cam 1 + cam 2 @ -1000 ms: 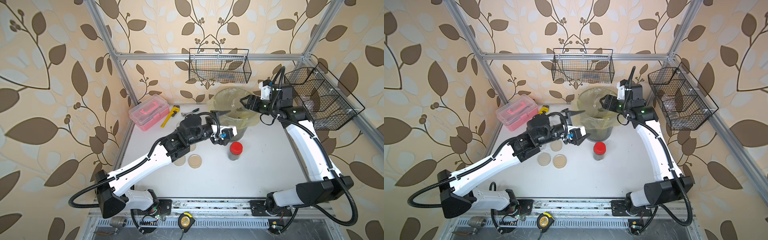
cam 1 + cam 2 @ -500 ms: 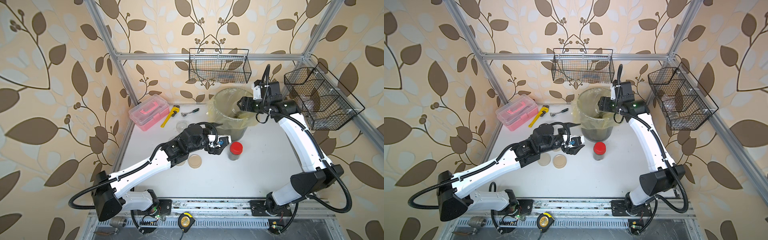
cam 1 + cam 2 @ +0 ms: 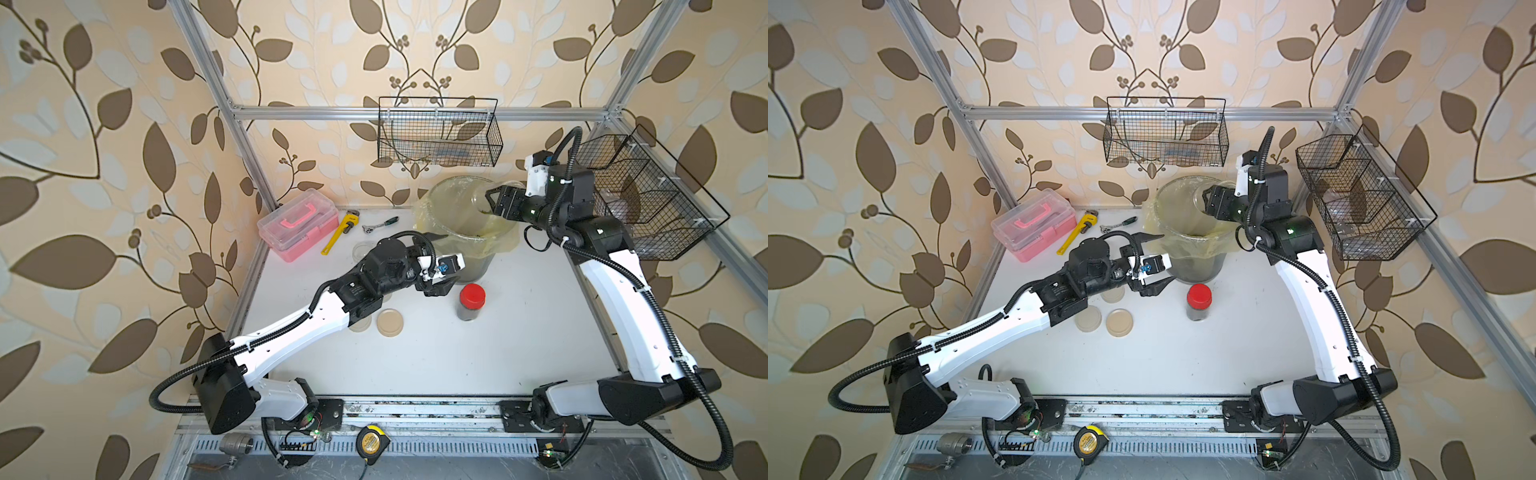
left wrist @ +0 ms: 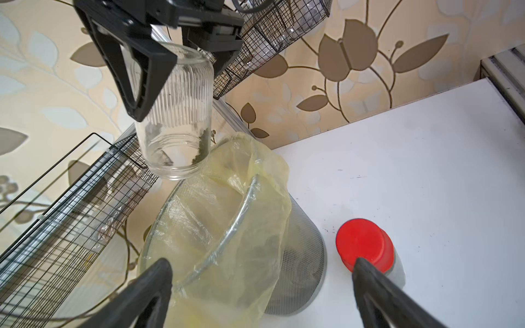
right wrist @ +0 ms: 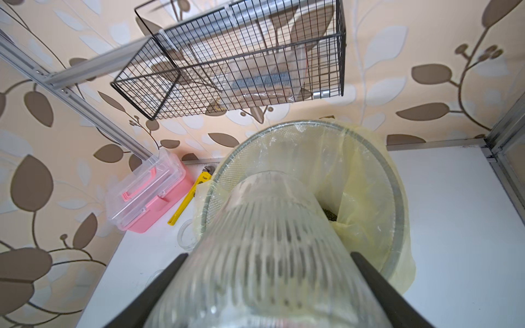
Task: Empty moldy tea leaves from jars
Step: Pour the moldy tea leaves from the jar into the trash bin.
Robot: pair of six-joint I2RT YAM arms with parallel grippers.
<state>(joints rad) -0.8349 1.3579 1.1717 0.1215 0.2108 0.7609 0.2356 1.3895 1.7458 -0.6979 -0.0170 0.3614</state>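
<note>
Your right gripper is clamping the base end of a ribbed glass jar, with both jaws pressing its sides. It is holding the jar lidless and tilted mouth-down over the liner-wrapped mesh bin. Most of the moldy tea leaves are lying in the bin's bottom, but a dark clump is clinging inside the jar near its mouth.

That is where you are running the first risk — the mouth seems to be hanging not far inside the bin's rim rather than over its centre. If you are shaking the clump loose or pulling away too soon, bits may be landing on the white table. The glass is looking slick and you are gripping only its far end, so a hard shake could be sliding it out of the jaws.

Your left gripper is standing wide open and empty. One finger is sitting well above the red-lidded jar, which is looking full. They are not touching — any sideways drift there would be passing over it.
</note>
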